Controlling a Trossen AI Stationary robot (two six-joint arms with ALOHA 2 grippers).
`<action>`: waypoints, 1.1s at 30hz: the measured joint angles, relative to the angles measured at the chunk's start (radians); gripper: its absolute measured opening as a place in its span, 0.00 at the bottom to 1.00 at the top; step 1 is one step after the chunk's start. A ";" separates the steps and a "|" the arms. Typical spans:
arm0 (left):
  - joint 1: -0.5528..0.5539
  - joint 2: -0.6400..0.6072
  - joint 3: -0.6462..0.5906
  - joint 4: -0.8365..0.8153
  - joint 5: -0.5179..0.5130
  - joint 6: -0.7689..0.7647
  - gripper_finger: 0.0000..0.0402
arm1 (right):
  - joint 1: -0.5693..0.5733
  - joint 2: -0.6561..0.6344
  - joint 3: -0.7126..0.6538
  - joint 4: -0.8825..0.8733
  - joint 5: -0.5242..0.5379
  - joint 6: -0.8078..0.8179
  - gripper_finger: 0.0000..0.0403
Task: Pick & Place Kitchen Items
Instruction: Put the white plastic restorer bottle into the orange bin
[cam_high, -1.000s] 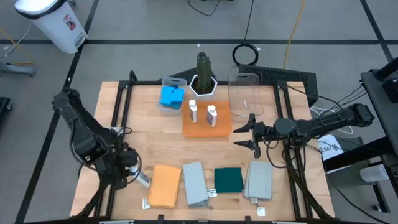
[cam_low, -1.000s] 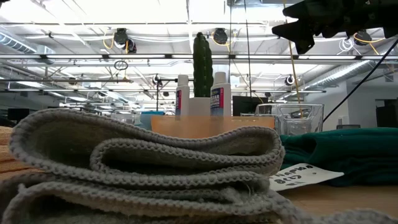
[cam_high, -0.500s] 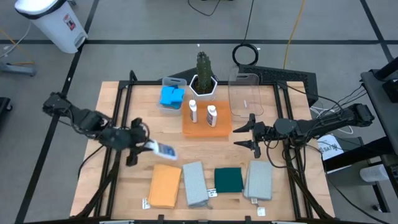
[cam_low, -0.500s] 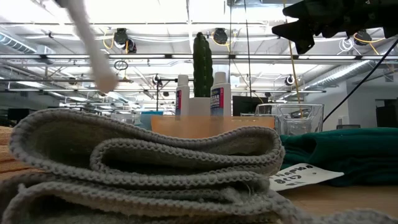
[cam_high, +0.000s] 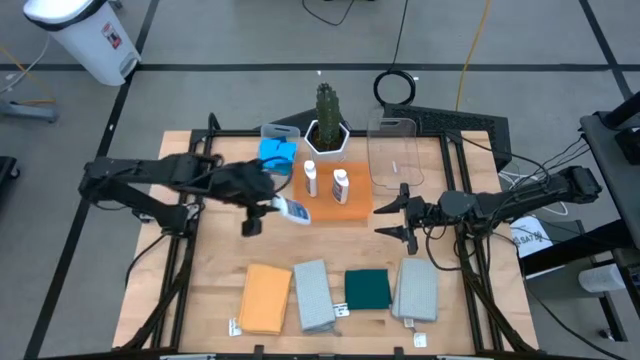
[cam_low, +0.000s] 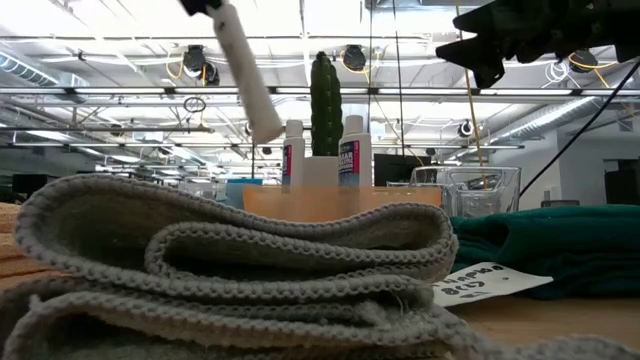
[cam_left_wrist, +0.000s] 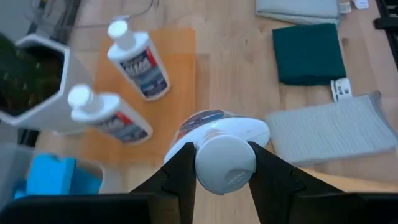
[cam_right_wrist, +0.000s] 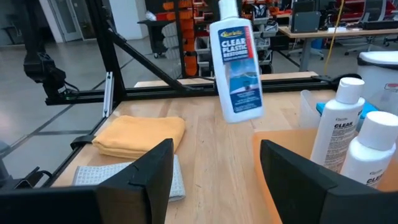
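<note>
Cactus (cam_high: 326, 103) in a white hexagonal pot (cam_high: 327, 140) at the table's (cam_high: 210, 280) far edge. Flat orange tray (cam_high: 358, 212) in front of the pot. Clear plastic bins (cam_high: 393, 150) flank the pot. White waste bin (cam_high: 85, 35) on the floor.

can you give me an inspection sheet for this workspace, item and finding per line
surface: wooden table, black frame rails along its sides
job's things: white bottle held in the air beside the orange tray; two bottles upright on the tray; blue sponges in a clear bin; orange cloth, two grey cloths and a green cloth in a row at the near edge
clutter: cactus in white pot; empty clear bin
grippers: left gripper shut on the bottle; right gripper open, holds nothing, right of the tray
cables: cables on the floor behind the table
surroundings: white bin on the floor, far left
</note>
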 joint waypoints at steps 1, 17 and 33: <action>0.018 0.027 0.025 -0.005 0.011 0.019 0.29 | 0.000 0.006 0.000 0.001 0.000 0.000 0.52; 0.234 0.305 0.113 -0.067 0.066 0.151 0.29 | 0.000 0.036 0.000 0.016 0.000 0.000 0.52; 0.274 0.376 0.114 -0.030 0.135 0.142 0.36 | 0.000 0.035 0.000 0.017 0.000 0.000 0.52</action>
